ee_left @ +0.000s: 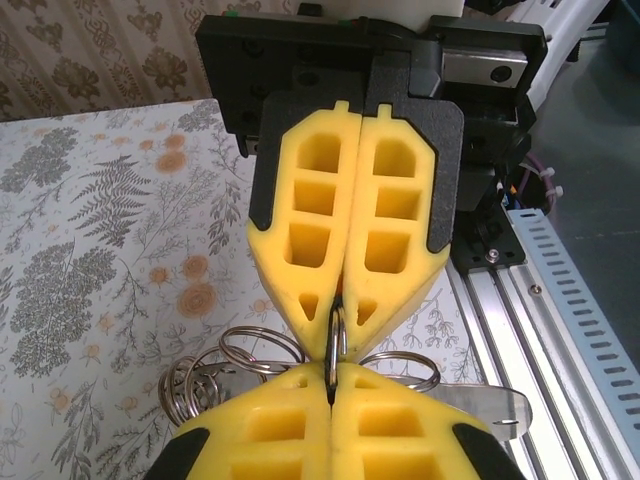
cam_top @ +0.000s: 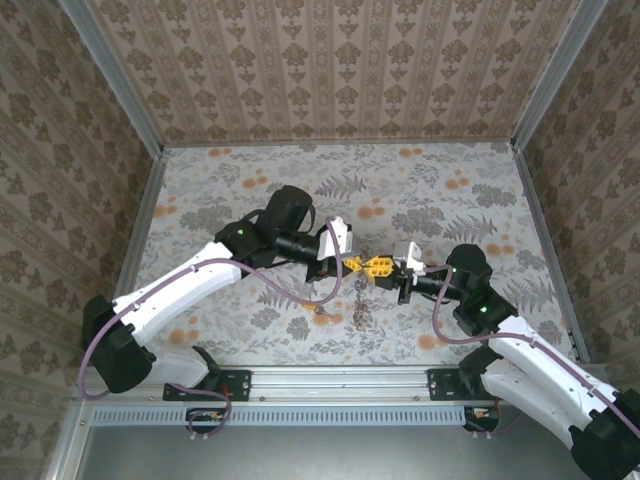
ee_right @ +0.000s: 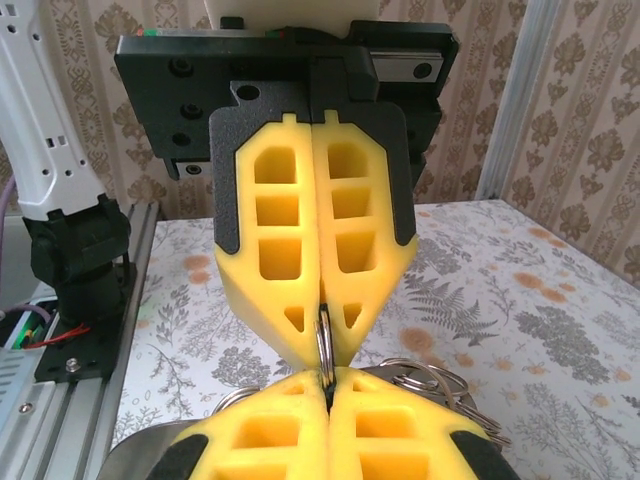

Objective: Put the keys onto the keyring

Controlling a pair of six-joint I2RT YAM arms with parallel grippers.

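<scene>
Jaws: both pairs clamped tight, meeting tip to tip | left gripper pinches the keyring from one side, right gripper grips the same loop from the other | keyring sits edge-on where the two grippers meet, raised over the floral table | more wire loops cluster just beneath

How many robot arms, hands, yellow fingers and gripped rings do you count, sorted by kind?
Arms: 2 (left arm, right arm)
Hands: 2 (left hand, right hand)
Yellow fingers: 4
Gripped ring: 1
Total: 9
</scene>
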